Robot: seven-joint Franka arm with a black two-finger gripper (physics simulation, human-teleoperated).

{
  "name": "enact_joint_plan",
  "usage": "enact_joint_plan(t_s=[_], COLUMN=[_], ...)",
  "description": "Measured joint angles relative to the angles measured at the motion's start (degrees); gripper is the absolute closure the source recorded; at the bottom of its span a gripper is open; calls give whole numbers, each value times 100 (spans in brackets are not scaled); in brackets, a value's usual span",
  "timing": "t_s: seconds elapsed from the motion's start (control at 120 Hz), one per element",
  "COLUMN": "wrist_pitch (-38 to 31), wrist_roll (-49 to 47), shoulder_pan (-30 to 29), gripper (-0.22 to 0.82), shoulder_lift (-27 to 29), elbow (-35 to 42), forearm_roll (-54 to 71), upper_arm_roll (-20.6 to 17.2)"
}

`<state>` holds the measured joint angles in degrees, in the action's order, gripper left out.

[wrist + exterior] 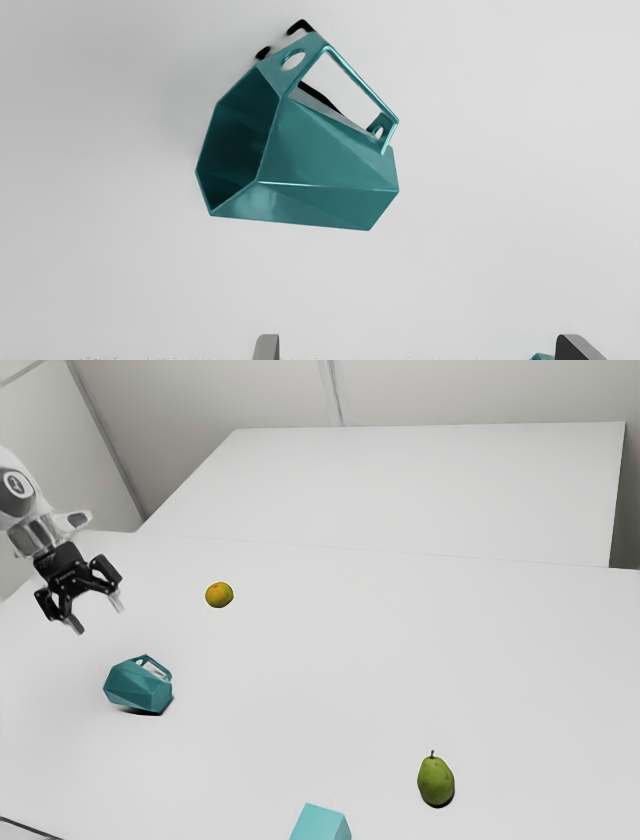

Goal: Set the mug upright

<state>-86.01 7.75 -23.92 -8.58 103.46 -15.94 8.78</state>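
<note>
Teal and faceted, the mug (pixel 139 686) lies on its side on the white table (pixel 300 660) in the exterior view, below the empty, open gripper (pixel 95 613) and slightly toward that view's right. In the wrist view, its mouth-to-base axis runs roughly along the line between the parted fingertips, its handle (pixel 357 82) on the far side; a grip across the body would likely need the hand turned.

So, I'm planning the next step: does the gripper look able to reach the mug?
Probably yes: the gripper hangs open and empty, and nothing stands between it and the mug, which lies on its side.
</note>
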Motion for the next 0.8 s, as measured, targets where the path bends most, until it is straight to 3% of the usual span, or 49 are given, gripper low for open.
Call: enact_joint_plan(t_s=[0.167, 0.45, 0.8], wrist_pitch=[335, 501, 443], wrist_roll=[111, 374, 577], shoulder_pan=[-136, -234, -227], gripper=[0, 0, 0], shoulder_lift=[-680, -1574, -1928], elbow=[-73, -577, -600], forearm_roll=[-340, -853, -1391], upper_arm_roll=[280, 329, 305])
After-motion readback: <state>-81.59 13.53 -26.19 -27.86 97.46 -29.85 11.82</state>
